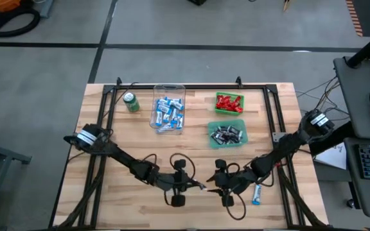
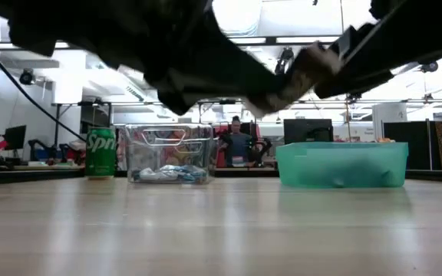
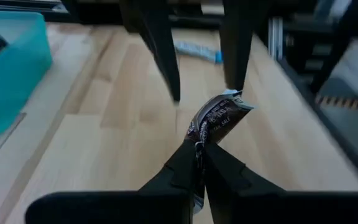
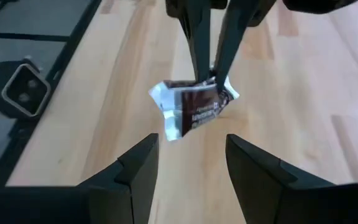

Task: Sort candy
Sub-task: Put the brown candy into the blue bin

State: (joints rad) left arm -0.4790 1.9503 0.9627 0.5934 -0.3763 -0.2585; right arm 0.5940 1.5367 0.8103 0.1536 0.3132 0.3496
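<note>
A black-and-silver candy (image 3: 219, 118) hangs over the table's near middle, with my left gripper (image 3: 197, 148) shut on it. My right gripper (image 4: 191, 142) stands open just to the right of it, facing it, its two fingers on either side of the candy's free end without touching. In the high view the two grippers (image 1: 201, 186) (image 1: 214, 182) nearly meet. A blue-and-white candy (image 1: 257, 193) lies flat on the table beside my right arm. My left gripper pinches the candy's wrapper (image 3: 199, 142) partway along between its two fingers. The fingers (image 4: 199, 56) come from the table's left, slanting a little downward. The candy sticks out past the fingertips toward my right gripper, tilted and lifted clear of the table.
At the back stand a clear bin (image 1: 169, 108) with blue-and-white candies, a green bin (image 1: 229, 103) with red ones, a green bin (image 1: 227, 133) with black-and-silver ones, and a green soda can (image 1: 131, 101). Bare wood lies between the bins and the grippers.
</note>
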